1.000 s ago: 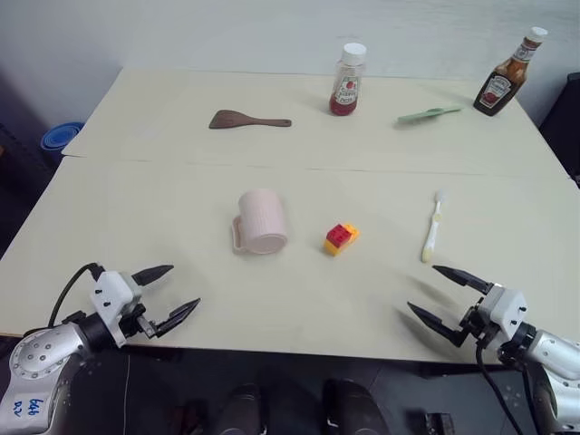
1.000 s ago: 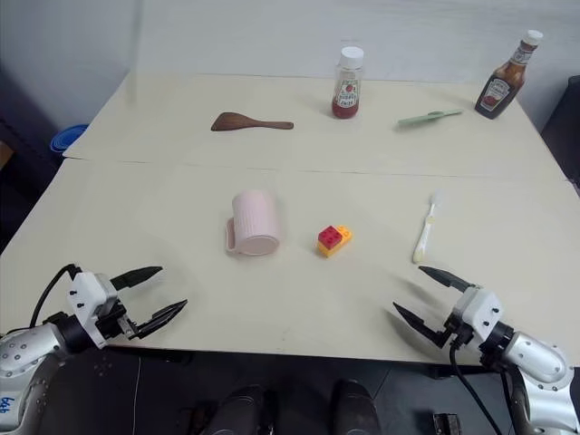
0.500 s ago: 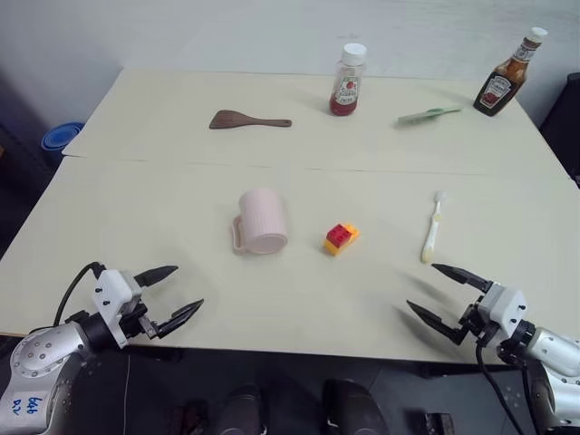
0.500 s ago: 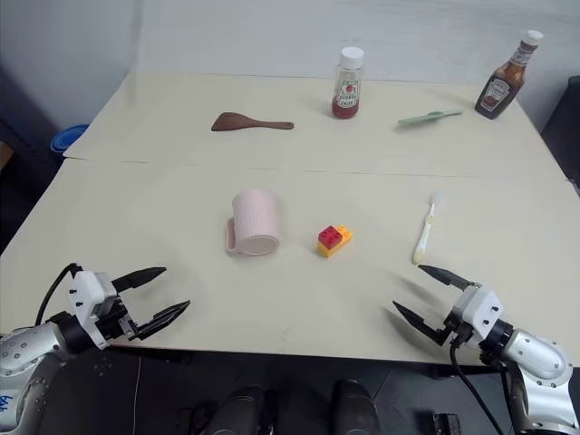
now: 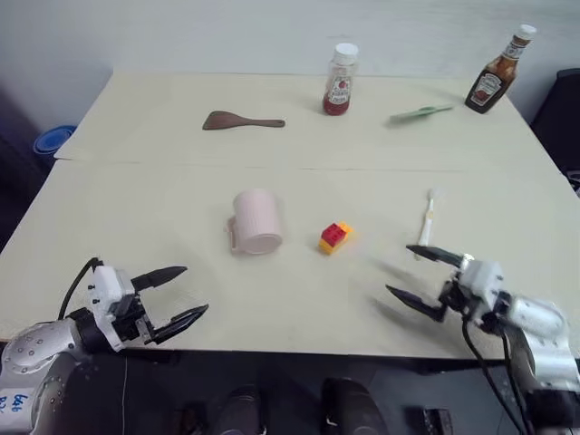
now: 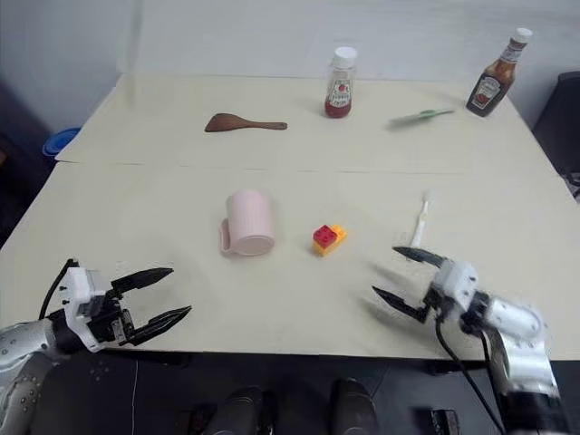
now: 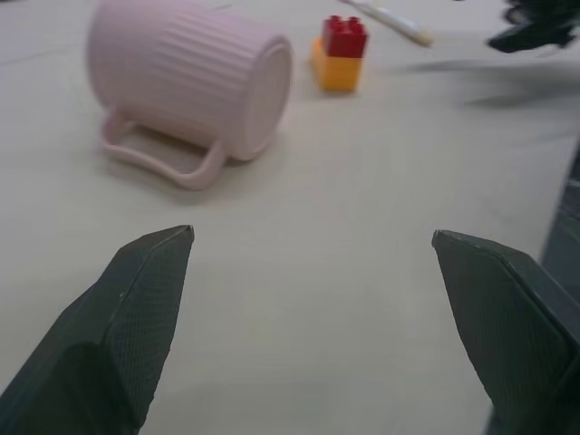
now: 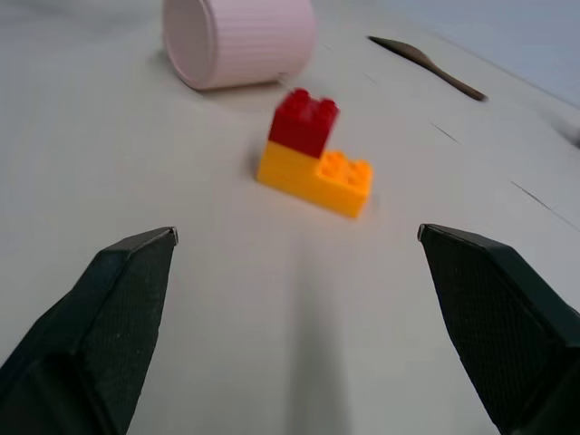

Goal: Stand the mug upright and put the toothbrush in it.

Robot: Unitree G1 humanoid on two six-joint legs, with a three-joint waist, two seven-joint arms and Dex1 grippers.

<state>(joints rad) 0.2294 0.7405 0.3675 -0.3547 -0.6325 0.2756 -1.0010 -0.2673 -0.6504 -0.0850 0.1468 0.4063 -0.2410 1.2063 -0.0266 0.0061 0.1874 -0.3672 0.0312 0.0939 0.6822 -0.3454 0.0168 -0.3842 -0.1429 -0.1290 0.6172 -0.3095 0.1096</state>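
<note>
Not much here can be read. The two sauce bottles at the far edge of the desk (image 5: 136,136) carry labels: the clear bottle with the white cap (image 5: 338,82) has a red-and-white label, and the dark bottle (image 5: 489,82) a similar one, but the lettering on both is too small to make out. Some blue handwriting marks the robot's left arm, also unreadable.
</note>
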